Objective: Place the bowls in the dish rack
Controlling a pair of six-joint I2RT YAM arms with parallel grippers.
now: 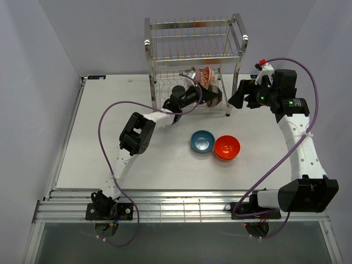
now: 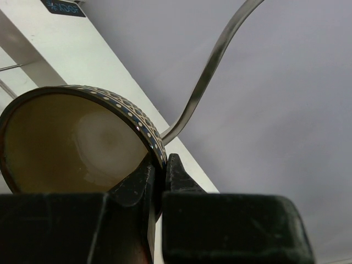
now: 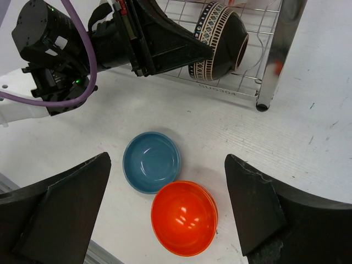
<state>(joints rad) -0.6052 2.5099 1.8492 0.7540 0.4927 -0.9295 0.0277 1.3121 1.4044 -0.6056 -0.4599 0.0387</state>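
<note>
Left pincer on brown bowl — underside unseen

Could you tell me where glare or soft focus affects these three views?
Top external: even light, sharp, only glints on the dish rack wires. Left wrist: the brown bowl sits close, with a pale washed-out patch inside, and the left gripper's fingers are near-black silhouettes. Right wrist: bright highlights on the orange bowl; the right gripper's fingers look soft at the bottom corners.
</note>
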